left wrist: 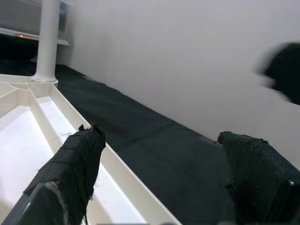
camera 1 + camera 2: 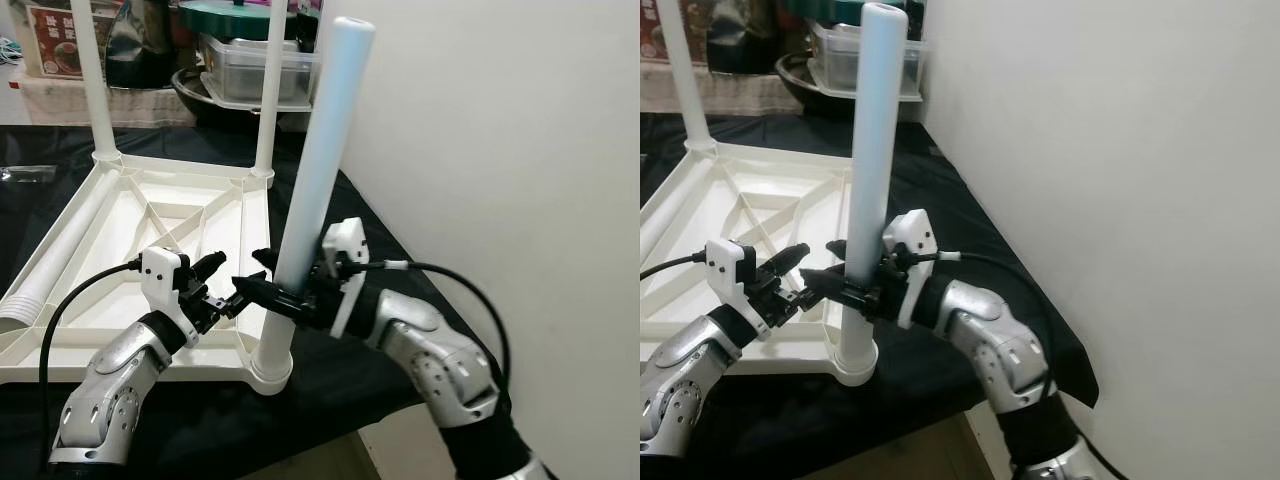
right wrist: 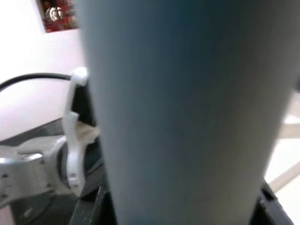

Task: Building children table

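**Leg held at the near corner socket**

On the black cloth (image 2: 330,395) we see the white plastic tabletop (image 2: 120,215) lying upside down, its ribbed underside facing up and a raised rim running round it. It is the largest thing before us, with a plain pale wall (image 2: 500,150) to its right. Two white legs (image 2: 95,80) stand upright in the far corner sockets. A third, ridged leg (image 2: 35,285) lies flat along the tabletop's left edge.

At the near right corner, a smooth round white leg (image 2: 315,180) stands in its socket (image 2: 272,372), leaning slightly to the right toward its top. Our right gripper (image 2: 280,298) pinches this leg low down, just above the socket, with one black finger on each side of the tube. In the right wrist view the leg sits right between the fingers.

Our left gripper (image 2: 222,290) sits just to the left of that leg, over the tabletop's near edge, its fabric-covered fingers (image 1: 77,159) spread apart and holding nothing.

Behind the tabletop, a clear plastic box (image 2: 255,65) with a lid sits on a metal bowl (image 2: 200,95); we cannot tell what they hold.
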`<state>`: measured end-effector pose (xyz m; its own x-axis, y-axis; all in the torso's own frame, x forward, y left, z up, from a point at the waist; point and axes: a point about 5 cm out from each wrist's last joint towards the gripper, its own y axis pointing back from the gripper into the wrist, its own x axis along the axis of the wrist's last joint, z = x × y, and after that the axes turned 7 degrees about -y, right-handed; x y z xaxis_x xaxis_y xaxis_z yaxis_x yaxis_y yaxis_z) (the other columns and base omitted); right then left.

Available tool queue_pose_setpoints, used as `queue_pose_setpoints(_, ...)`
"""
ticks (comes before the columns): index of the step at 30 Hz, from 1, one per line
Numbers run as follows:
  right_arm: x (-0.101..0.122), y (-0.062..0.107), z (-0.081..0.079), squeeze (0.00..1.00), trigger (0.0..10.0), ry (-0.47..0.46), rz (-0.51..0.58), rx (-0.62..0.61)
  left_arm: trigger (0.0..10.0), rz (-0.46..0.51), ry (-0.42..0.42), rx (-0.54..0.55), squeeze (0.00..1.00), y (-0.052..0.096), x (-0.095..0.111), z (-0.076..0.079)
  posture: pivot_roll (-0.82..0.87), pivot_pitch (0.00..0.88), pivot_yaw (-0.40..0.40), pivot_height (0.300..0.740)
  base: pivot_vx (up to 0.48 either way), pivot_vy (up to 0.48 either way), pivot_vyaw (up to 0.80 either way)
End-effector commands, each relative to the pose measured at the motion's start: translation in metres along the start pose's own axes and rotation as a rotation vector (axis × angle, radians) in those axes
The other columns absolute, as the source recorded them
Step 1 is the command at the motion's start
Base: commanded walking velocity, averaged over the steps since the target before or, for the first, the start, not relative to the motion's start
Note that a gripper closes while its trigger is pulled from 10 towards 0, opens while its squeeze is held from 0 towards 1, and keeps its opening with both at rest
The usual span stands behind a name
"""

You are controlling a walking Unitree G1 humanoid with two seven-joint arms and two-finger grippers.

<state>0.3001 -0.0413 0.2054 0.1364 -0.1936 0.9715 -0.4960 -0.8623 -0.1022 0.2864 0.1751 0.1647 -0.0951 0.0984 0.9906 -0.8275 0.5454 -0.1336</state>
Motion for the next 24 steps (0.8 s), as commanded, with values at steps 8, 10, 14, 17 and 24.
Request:
queue_pose_setpoints(8,-0.037,0.078,0.102,0.0,0.0,-0.032,-0.105,-1.313,10.0,-0.004,0.002,-0.024,0.0,-0.001,-0.001,0.004,0.15,0.0,-0.191,0.74,0.0,0.0,0.0)
queue_pose_setpoints(10,-0.038,0.081,0.098,0.0,0.0,-0.013,-0.108,-1.331,10.0,-0.005,0.002,-0.024,0.0,-0.001,-0.001,0.004,0.15,0.0,-0.183,0.74,0.0,0.0,0.0)
queue_pose_setpoints(14,-0.029,0.063,0.082,0.0,10.0,0.012,-0.045,-1.133,10.0,-0.009,0.002,-0.028,0.0,-0.001,-0.001,0.003,0.14,0.0,-0.174,0.74,0.0,0.0,0.0)
queue_pose_setpoints(17,-0.014,0.045,0.07,1.0,10.0,-0.019,0.048,-0.897,10.0,-0.012,0.001,-0.031,0.0,-0.001,-0.001,0.002,0.14,0.0,-0.174,0.74,0.0,0.0,0.0)
queue_pose_setpoints(24,0.015,0.022,0.029,0.0,10.0,-0.02,0.144,-0.297,10.0,-0.012,0.0,-0.03,0.0,-0.002,-0.002,0.002,0.14,0.0,-0.178,0.74,0.0,0.0,0.0)
